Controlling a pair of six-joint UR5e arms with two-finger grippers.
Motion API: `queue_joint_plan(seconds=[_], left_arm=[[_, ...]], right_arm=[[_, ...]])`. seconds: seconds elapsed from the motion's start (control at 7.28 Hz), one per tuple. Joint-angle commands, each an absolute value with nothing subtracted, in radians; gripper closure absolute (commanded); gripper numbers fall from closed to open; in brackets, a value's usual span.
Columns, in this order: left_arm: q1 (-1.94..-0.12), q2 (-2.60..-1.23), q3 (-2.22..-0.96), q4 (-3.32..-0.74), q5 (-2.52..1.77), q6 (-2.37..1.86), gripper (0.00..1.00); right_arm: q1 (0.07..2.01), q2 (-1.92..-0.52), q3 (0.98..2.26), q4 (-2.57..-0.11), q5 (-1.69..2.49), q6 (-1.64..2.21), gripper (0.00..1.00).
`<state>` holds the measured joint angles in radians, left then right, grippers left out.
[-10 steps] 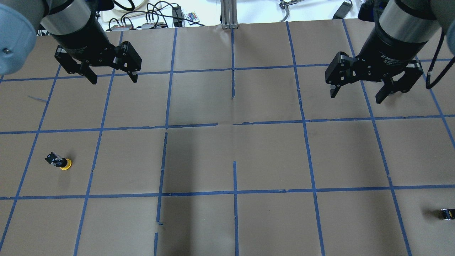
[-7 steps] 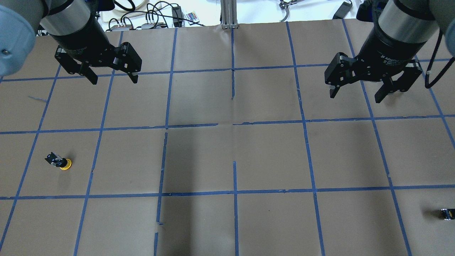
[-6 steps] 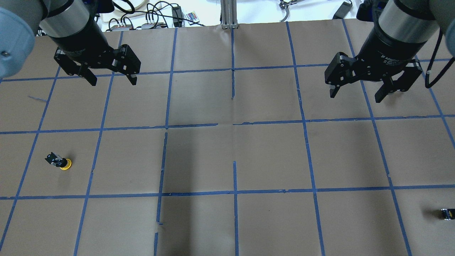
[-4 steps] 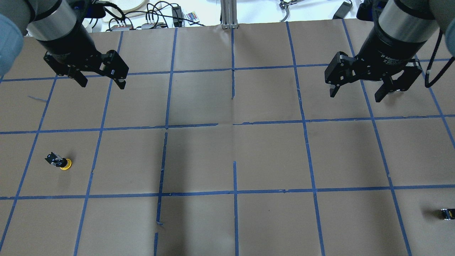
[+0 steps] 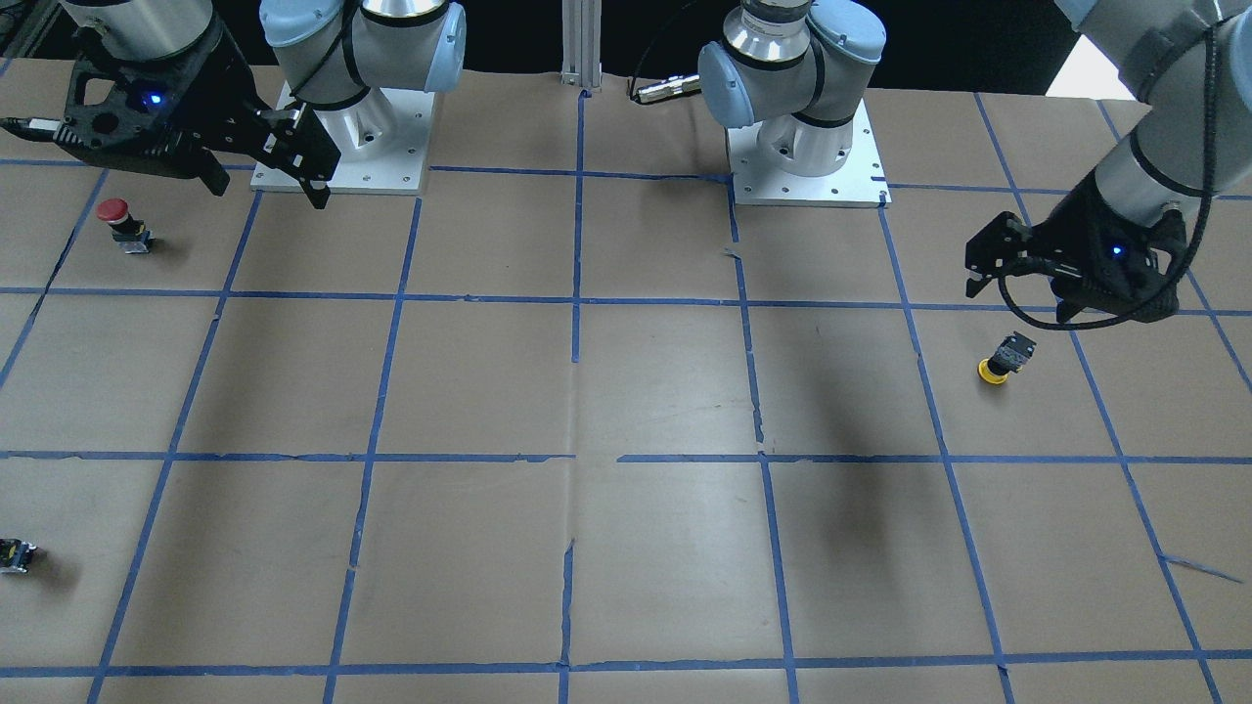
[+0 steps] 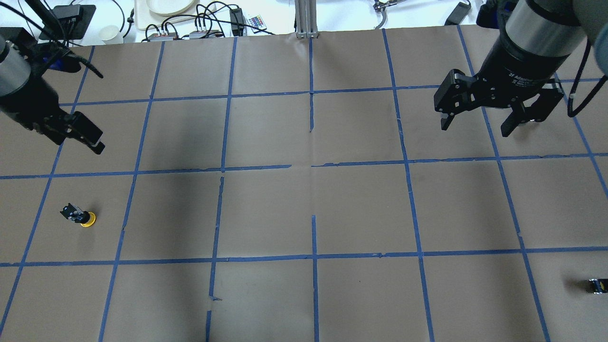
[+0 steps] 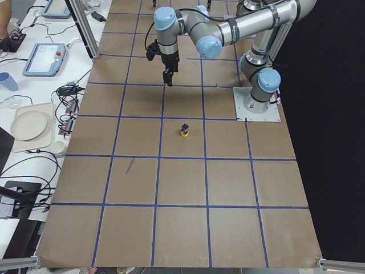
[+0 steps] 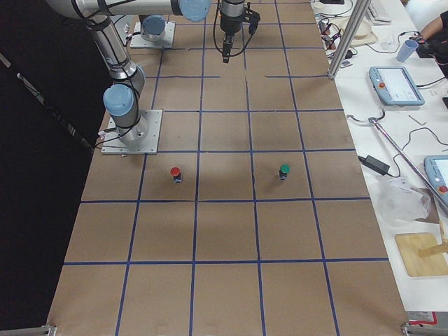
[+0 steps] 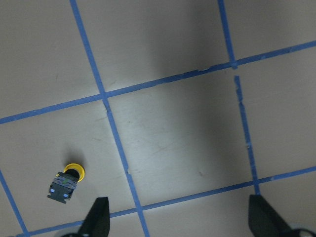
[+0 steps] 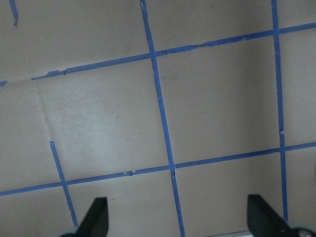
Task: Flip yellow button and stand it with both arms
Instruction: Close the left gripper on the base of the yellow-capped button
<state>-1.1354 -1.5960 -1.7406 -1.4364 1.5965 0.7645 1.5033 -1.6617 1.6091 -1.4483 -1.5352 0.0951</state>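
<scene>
The yellow button rests on the brown paper at the table's left, its yellow cap against the paper and its black body up and tilted. It also shows in the front view, the exterior left view and the left wrist view. My left gripper is open and empty and hangs above the table beside the button, apart from it; it also shows in the front view and the left wrist view. My right gripper is open and empty over the right half, far from the button.
A red-capped button stands near the right arm's base plate. A green-capped button stands farther out. Cables and a plate lie past the table's far edge.
My left gripper has moved left and nearer to the yellow button, half out of the overhead view. The right gripper has barely moved. The button has not moved.
</scene>
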Motion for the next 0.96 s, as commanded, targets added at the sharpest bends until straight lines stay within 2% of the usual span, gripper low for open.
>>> queue_joint_plan(seconds=[0.0,0.27,0.82], left_arm=[[-1.013,-1.612,-1.891,-1.199,1.594,1.021,0.01],[-0.903,-1.629,-2.052,-1.047,1.588,1.200,0.01],[-0.825,-1.747,-2.078,-0.971,1.537,1.422,0.01]], right_arm=[[1.503,-1.661,1.609,-1.450,-1.538,0.095,0.00],[1.503,-1.658,1.609,-1.453,-1.534,0.095,0.00],[1.503,-1.660,1.609,-1.454,-1.526,0.095,0.00]])
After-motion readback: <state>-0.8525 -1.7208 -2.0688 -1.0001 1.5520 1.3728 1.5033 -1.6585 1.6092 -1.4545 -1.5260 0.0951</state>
